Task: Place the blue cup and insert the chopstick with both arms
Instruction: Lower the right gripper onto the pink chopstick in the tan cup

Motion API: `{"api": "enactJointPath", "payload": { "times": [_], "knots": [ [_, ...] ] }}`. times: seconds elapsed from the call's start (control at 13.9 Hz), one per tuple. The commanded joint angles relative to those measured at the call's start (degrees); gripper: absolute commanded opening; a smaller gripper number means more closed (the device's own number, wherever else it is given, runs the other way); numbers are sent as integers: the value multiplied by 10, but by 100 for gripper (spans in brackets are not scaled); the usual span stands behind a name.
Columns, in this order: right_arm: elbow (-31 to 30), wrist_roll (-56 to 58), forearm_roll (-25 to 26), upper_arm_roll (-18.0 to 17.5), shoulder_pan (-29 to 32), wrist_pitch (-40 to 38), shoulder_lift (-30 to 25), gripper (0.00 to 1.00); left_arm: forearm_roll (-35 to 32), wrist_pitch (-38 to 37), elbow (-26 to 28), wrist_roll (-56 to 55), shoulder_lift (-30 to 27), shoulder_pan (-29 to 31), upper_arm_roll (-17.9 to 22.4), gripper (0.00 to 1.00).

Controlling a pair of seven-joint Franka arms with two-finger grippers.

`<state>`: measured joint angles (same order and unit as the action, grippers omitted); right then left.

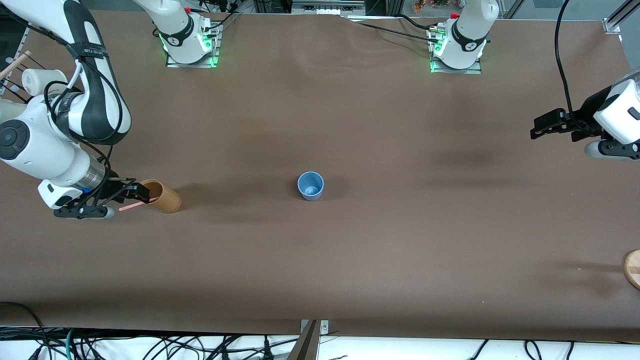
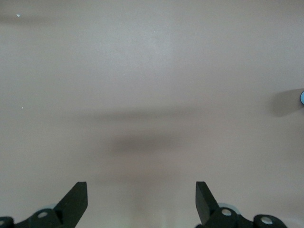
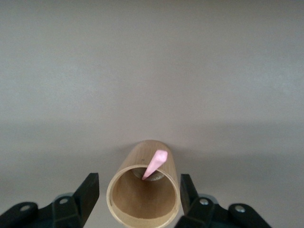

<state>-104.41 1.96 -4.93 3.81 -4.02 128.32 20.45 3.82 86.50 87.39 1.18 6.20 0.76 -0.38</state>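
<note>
One blue cup (image 1: 310,185), upright, mouth up, just below centre of the front frame on the brown table (image 1: 350,260), nothing touching it; only a sliver of it shows at the right edge of the left wrist view (image 2: 301,98). One chopstick (image 1: 136,203), pink, at the middle-left of the front frame: long axis close to level in the frame, one end inside the tan wooden cup (image 1: 164,196), the other end sticking out toward the right arm's end of the table. In the right wrist view the chopstick (image 3: 155,164) leans out over the rim of the wooden cup (image 3: 144,194); its lower end is hidden inside. One wooden cup, upright on the table at mid-left, well apart from the blue cup. Right gripper (image 1: 131,194) sits at that cup, jaws spread wide with one on each side of it (image 3: 137,194), not clamped on anything. Left gripper (image 1: 539,128) hangs over bare table at the right edge of the front frame, jaws released and empty (image 2: 141,199); that arm waits. One round wooden piece (image 1: 633,269) at lower right, cut off by the frame edge, can't tell what it is. One white cup (image 1: 42,80) on a rack at upper left, partly hidden by the right arm.
</note>
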Motion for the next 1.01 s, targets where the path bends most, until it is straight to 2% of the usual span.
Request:
{"api": "enactJointPath", "payload": {
  "times": [0.0, 0.07, 0.14, 0.29, 0.58, 0.65, 0.72, 0.86, 0.94],
  "knots": [
    [-15, -5, -7, -2, 4, 12, -3, 75, -6, 8, 0, 11, -1, 5, -1, 100],
    [-16, -5, -8, -2, 4, 13, -2, 67, -6, 8, -9, 11, 7, 6, 0, 100],
    [-15, -5, -8, -2, 4, 14, -1, 56, -7, 8, -14, 11, 11, 6, 0, 100],
    [-13, -14, -25, -2, 8, 16, 6, 49, -6, 8, -14, 11, 14, 6, 0, 100],
    [-12, -14, -32, 0, 10, 17, 16, 46, -6, 8, -15, 11, 15, 6, 0, 100],
    [-12, -14, -32, 0, 10, 17, 16, 43, -6, 8, -15, 11, 15, 6, 0, 100],
    [-10, -14, -32, 0, 10, 17, 16, 36, -5, 8, -15, 11, 14, 6, 0, 100],
    [-9, -14, -32, 0, 11, 18, 18, 31, -5, 8, -15, 11, 15, 7, 0, 100],
    [-9, -14, -32, 0, 11, 19, 18, 24, -5, 8, -15, 11, 15, 7, 0, 100]
  ]
}}
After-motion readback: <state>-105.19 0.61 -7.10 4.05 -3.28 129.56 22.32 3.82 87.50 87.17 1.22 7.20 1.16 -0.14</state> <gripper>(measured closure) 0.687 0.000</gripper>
